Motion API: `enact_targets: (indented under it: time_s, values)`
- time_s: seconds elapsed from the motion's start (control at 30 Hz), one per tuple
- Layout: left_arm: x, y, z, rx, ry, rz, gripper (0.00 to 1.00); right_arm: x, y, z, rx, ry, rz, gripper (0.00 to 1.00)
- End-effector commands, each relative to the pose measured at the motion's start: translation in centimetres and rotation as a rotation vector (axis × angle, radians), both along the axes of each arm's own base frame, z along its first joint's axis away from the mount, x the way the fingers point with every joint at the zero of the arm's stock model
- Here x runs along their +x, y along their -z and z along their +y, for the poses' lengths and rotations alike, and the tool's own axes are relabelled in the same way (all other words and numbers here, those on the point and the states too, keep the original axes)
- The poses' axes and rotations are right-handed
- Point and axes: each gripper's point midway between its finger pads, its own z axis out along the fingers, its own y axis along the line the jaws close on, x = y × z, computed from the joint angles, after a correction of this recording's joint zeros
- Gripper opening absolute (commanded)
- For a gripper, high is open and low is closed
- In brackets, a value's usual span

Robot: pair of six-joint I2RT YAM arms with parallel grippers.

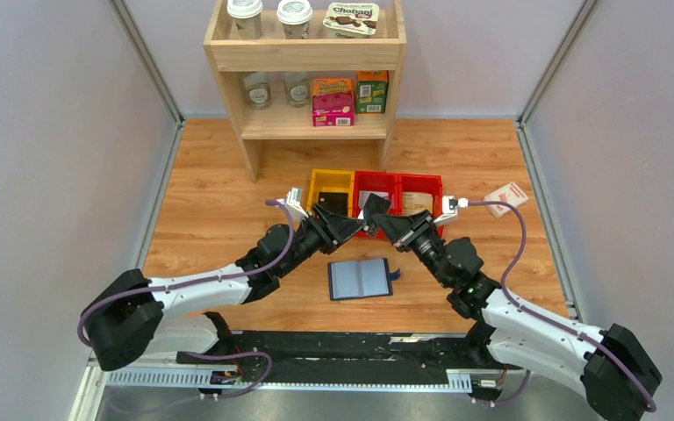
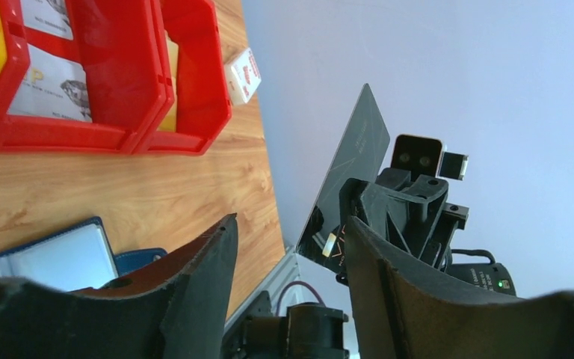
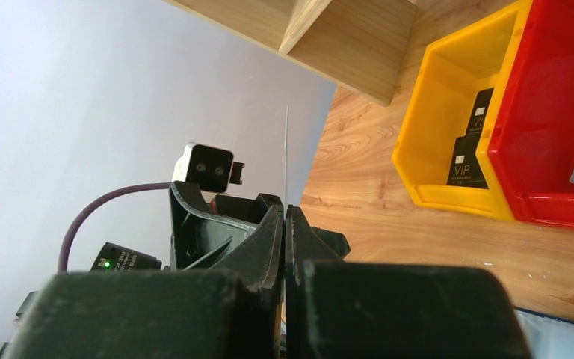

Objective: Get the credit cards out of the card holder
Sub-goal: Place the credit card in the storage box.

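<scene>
The navy card holder [image 1: 360, 279] lies open on the table, its pale sleeves facing up; its corner also shows in the left wrist view [image 2: 45, 258]. My right gripper [image 1: 384, 221] hangs above and behind it, shut on a black credit card [image 1: 375, 204] that stands upright. That card [image 2: 355, 168] faces the left wrist camera and appears edge-on [image 3: 286, 142] above the shut right gripper [image 3: 285, 213]. My left gripper [image 1: 351, 228] is open and points at the card; the card's lower corner shows in the gap of the left gripper [image 2: 288, 228], untouched. Two more black credit cards [image 3: 469, 161] lie in the yellow bin [image 3: 437, 168].
A yellow bin [image 1: 331, 178] and two red bins [image 1: 399, 180] sit in a row just behind the grippers. A wooden shelf [image 1: 307, 54] with cups and boxes stands at the back. A white-and-red box [image 1: 505, 195] lies at the right. Walls close both sides.
</scene>
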Motion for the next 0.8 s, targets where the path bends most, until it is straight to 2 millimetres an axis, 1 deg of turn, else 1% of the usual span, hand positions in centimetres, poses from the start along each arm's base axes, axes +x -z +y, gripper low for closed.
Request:
enact_targets:
  time_s: [0.0, 0.03, 0.07, 0.17, 0.2, 0.23, 0.27, 0.3, 0.33, 0.37, 0.43, 0.5, 0.57, 0.63, 0.67, 0.7, 0.73, 0.77]
  values:
    - [-0.5, -3.1, -1.1, -0.113, 0.046, -0.030, 0.56, 0.0, -3.5, 0.3, 0.064, -0.002, -0.085, 0.00]
    - [-0.4, -3.0, -1.2, -0.119, 0.046, -0.031, 0.54, 0.0, -3.5, 0.3, 0.066, -0.003, -0.085, 0.00]
    - [-0.5, -3.1, -1.3, -0.130, 0.050, -0.026, 0.50, 0.0, -3.3, 0.3, 0.064, -0.001, -0.085, 0.00]
    - [-0.7, -3.2, -1.6, -0.164, 0.060, -0.019, 0.42, -0.1, -3.3, 0.3, 0.069, -0.002, -0.081, 0.00]
    - [-0.6, -3.1, -1.6, -0.172, 0.061, -0.010, 0.36, -0.1, -3.1, 0.3, 0.068, -0.002, -0.079, 0.00]
    - [-0.7, -3.1, -1.7, -0.184, 0.066, -0.014, 0.33, -0.1, -3.0, 0.4, 0.067, -0.005, -0.076, 0.00]
    - [-0.7, -3.6, -1.7, -0.206, 0.067, -0.022, 0.28, -0.1, -2.8, 0.3, 0.068, -0.003, -0.070, 0.00]
    - [-0.7, -3.3, -1.7, -0.205, 0.067, -0.016, 0.25, -0.2, -2.7, 0.3, 0.069, -0.003, -0.066, 0.00]
    - [-0.7, -3.5, -1.6, -0.218, 0.065, -0.019, 0.17, -0.2, -2.5, 0.3, 0.069, -0.004, -0.062, 0.00]
    - [-0.7, -3.3, -1.6, -0.217, 0.064, -0.015, 0.11, -0.2, -2.3, 0.3, 0.067, -0.004, -0.060, 0.00]
    - [-0.8, -3.0, -1.4, -0.221, 0.058, -0.005, 0.03, -0.3, -2.2, 0.2, 0.060, -0.005, -0.062, 0.00]
    - [-0.9, -2.8, -1.0, -0.222, 0.050, 0.001, 0.00, -0.4, -1.9, 0.1, 0.037, 0.000, -0.067, 0.07]
    - [-1.0, -2.7, -0.6, -0.208, 0.043, -0.006, 0.00, -0.3, -1.6, -0.3, 0.005, 0.015, -0.069, 0.14]
    - [-1.0, -2.3, -0.1, -0.152, 0.046, -0.015, 0.00, -0.3, -1.0, -0.8, -0.036, 0.034, -0.073, 0.27]
    - [-1.0, -2.0, 0.0, -0.103, 0.049, 0.003, 0.00, -0.3, -0.8, -1.0, -0.053, 0.046, -0.069, 0.37]
    - [-1.0, -1.3, 0.2, -0.039, 0.068, -0.003, 0.00, -0.3, -0.6, -1.3, -0.076, 0.055, -0.070, 0.45]
    - [-1.4, -1.3, 0.2, 0.012, 0.099, 0.013, 0.00, -0.3, -0.4, -1.6, -0.110, 0.062, -0.069, 0.51]
    - [-1.1, -0.7, 0.7, 0.076, 0.097, -0.008, 0.00, -0.3, 0.0, -1.9, -0.145, 0.069, -0.065, 0.58]
